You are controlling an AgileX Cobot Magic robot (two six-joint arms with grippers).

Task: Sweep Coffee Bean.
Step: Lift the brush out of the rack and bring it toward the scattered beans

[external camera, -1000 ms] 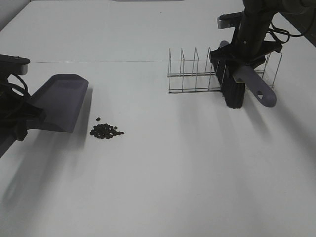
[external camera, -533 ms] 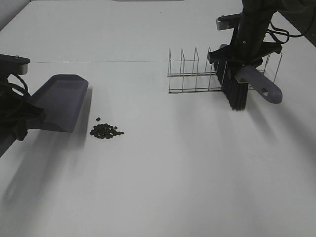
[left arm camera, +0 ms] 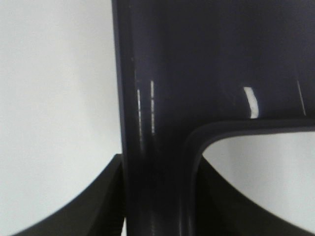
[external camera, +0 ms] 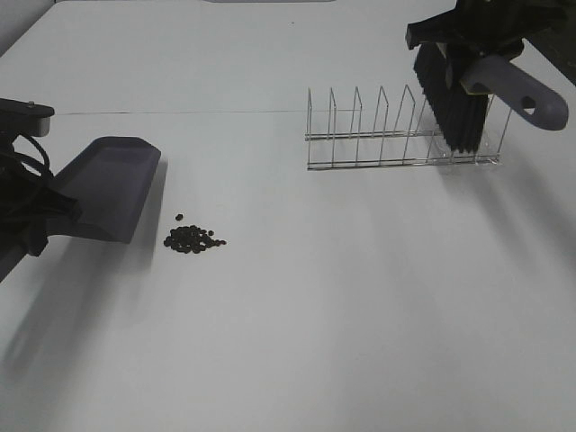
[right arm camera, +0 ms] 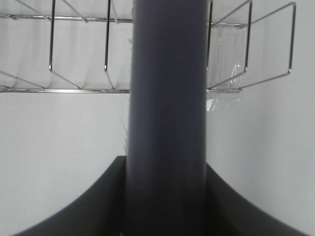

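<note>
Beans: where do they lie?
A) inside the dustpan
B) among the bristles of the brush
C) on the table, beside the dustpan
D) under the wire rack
C: the beans lie in a small heap on the bare table, close to the dustpan but outside it, and far from the rack.
</note>
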